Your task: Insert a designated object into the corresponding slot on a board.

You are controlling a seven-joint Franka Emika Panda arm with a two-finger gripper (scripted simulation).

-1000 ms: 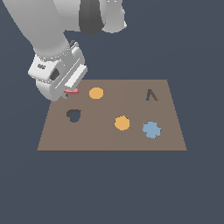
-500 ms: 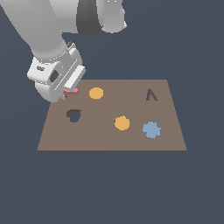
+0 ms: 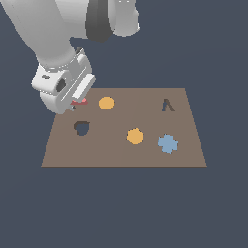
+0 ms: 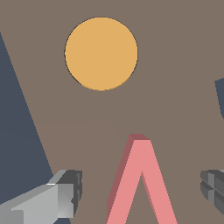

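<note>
Pink-red A-shaped piece (image 4: 139, 183) lies flat on brown board (image 3: 121, 155) near its far corner at exterior view's left, just beside an orange disc (image 3: 106, 102). Gripper (image 4: 141, 192) sits over it w/ fingers (image 4: 61, 197) apart, one each side, not touching. A-shaped slot (image 3: 167, 105) is well apart, toward exterior view's right; heart cutout (image 3: 82, 127), 2nd orange disc (image 3: 135, 136) & blue cross piece (image 3: 167, 143) nearer the front.

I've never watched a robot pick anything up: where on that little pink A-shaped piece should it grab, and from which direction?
Probably from straight above, pinching across its two slanted legs. The pink A-shaped piece lies flat on the brown board, so only its outer side edges offer grip. In the wrist view, the gripper is open, with a finger on either side of the piece, seemingly lined up for that.
</note>
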